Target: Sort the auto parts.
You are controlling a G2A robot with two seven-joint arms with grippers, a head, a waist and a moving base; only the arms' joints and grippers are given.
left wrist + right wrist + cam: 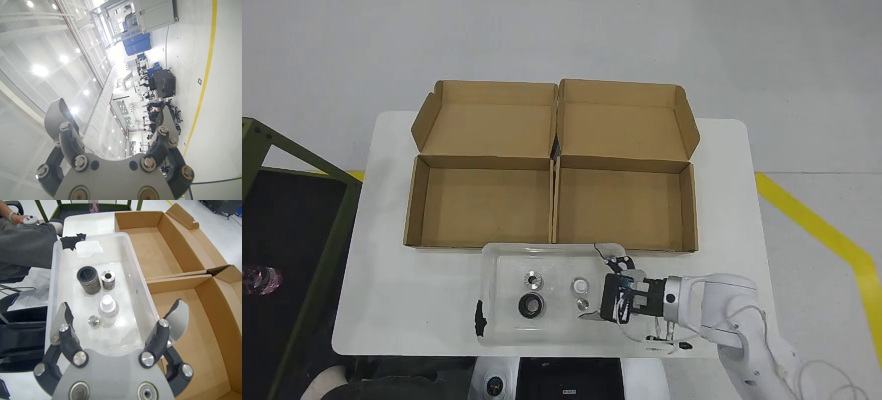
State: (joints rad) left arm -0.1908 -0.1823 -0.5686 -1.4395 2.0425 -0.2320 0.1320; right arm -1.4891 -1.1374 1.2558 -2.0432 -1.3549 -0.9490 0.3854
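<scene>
Step in hand: judging by both boxes lying bare and four parts in the bin, sorting had not yet produced a placed part; this looked like the approach to a pick.
Right gripper: hovered over the near end of the clear bin, jaws spread wide and holding nothing, aimed along the bin's length.
Left gripper: jaws wide apart and bare, pointed out at the room, away from the tabletop.
Parts: all were inside the bin: a small metal stud nearest the jaws, a white-capped bottle just beside it, then a steel bushing and a dark bearing side by side farther along.
Long axis: each part stood on end, its axis vertical; the bearing's and bushing's bores faced up, and the bottle's cap pointed up.
Next move: probably descend inside the bin walls, straddle one upright part and close across its round sides without toppling a neighbour.
Destinations: the nearer box and the farther box lay open just beside the bin.
</scene>
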